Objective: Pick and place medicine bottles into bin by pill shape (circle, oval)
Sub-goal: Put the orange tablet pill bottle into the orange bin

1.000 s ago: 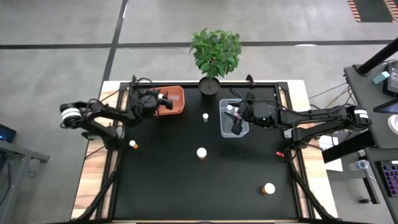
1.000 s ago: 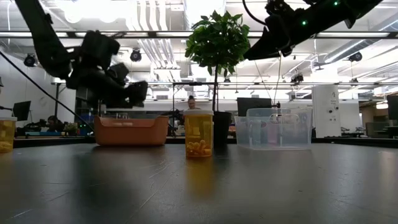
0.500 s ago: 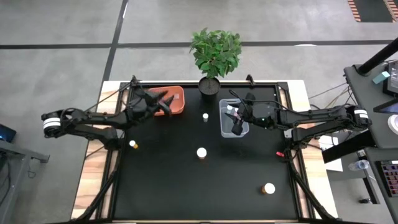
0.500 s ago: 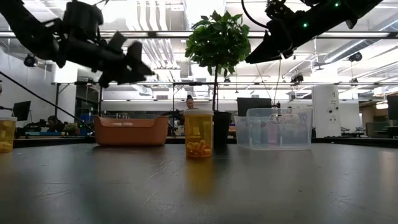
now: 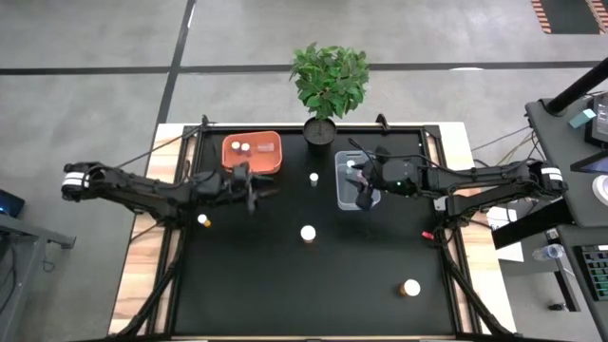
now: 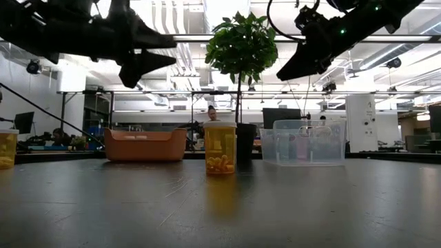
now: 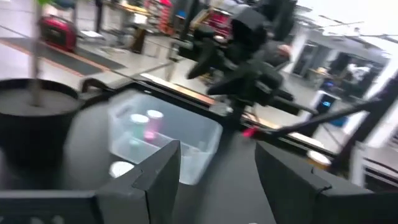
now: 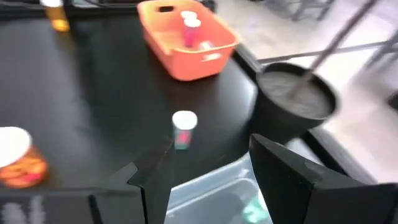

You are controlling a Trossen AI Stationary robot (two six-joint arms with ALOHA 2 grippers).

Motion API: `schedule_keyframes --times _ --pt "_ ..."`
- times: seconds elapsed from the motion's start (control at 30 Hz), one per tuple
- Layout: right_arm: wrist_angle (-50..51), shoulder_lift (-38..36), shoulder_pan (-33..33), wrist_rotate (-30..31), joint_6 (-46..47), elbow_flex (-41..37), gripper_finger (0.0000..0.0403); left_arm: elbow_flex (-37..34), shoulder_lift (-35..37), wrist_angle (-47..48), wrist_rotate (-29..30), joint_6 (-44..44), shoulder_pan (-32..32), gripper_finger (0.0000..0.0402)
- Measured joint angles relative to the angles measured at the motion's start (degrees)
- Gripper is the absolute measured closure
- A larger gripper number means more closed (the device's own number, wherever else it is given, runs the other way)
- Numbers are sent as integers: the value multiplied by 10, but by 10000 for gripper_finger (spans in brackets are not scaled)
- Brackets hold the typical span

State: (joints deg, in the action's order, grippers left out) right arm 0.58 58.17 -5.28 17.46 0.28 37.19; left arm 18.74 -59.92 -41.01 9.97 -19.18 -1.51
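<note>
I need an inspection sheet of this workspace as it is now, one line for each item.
Surface: black table, wooden edges.
Job's things: orange bin with two bottles; clear bin with bottles; loose bottles at.
Clutter: potted plant between the bins.
Grippers: left gripper open, empty, in front of the orange bin; right gripper open, empty, over the clear bin.
Cables: wires along both arms.
Surroundings: grey floor; desk at right; a person far behind in the low view.
</note>
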Motion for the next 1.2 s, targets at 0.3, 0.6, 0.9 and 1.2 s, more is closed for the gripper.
schedule_keyframes --times 0.3,0.6,0.9,1.2 --pt "0 0 47 -81 47 13 204 5 0 0 0 11 72 210" --pt "0 21 155 -80 93 85 204 5 0 0 0 102 83 210" --pt "166 108 202 -80 141 271 204 20 17 -5 -60 47 96 210" --pt "604 221 199 -86 372 493 204 23 36 -4 -78 50 121 210"
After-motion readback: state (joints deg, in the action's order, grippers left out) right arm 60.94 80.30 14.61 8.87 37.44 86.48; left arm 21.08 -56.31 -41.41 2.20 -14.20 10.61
